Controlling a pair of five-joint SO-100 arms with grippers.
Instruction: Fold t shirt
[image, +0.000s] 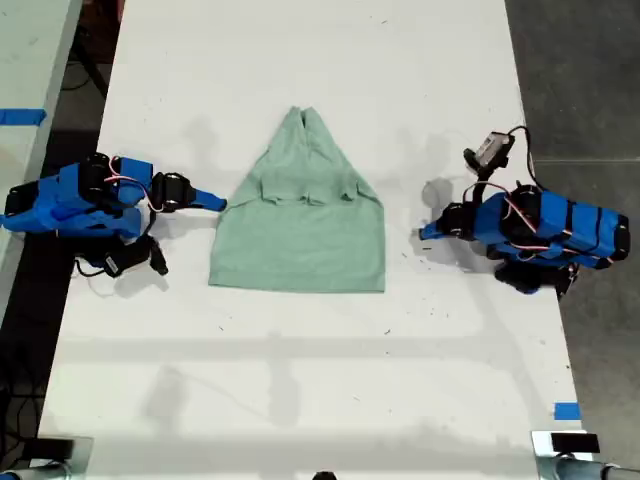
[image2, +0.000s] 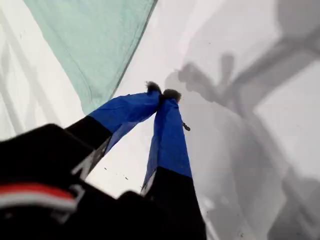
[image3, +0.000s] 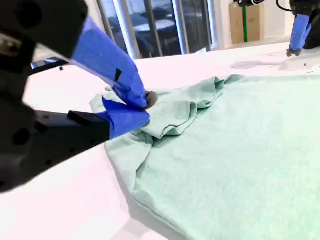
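White table (image: 300, 380), wrinkled mint t shirt (image: 300, 245), sleeves folded inward

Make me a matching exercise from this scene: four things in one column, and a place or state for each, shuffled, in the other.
Things:
1. t shirt
2. my first gripper
3. my second gripper
4. blue tape piece

Places or states:
A. shut, over bare table, apart from the cloth
B. near the exterior view's lower right corner
C. pale mint green, partly folded, mid-table
D. tips at the cloth's bunched edge

Pairs: 1-C, 2-A, 3-D, 4-B
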